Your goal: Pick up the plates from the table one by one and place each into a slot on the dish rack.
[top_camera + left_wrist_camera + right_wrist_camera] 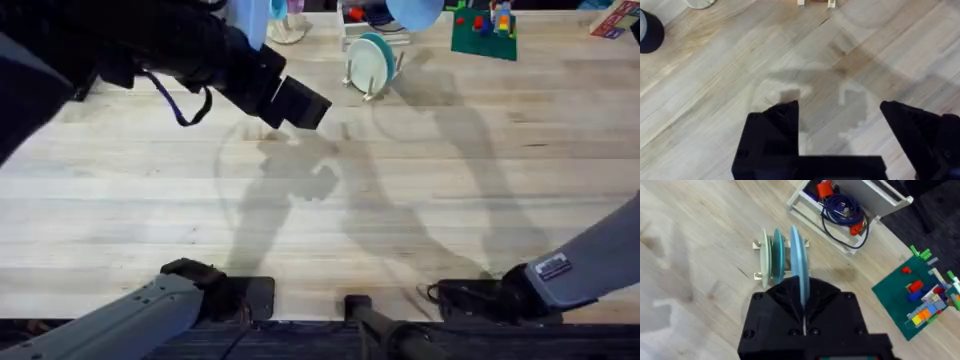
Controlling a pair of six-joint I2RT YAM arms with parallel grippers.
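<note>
Arms first: from the overhead camera I see the left arm raised close under the lens, dark and blurred, reaching across the upper left of the table [120,200], and its gripper [840,130] hangs above bare planks with its black fingers [772,125] spread wide apart and nothing between them. My right arm's base link sits at the lower right, carrying a small white label [553,267] whose print I cannot read. On the right wrist camera the right gripper [804,311] is closed on the rim of the light blue plate [799,255], which stands on edge, its flat faces vertical and its long axis running straight away from the fingers. That plate is just above the dish rack [759,275], beside the pale green plate [766,262] and a teal one [778,255] that already stand upright in the slots, all three roughly parallel. Overhead, the rack [372,92] is at the far centre of the table. Near it I see a white tray [867,197] holding a blue cable [840,207], and a green board [920,295] of coloured bricks
</note>
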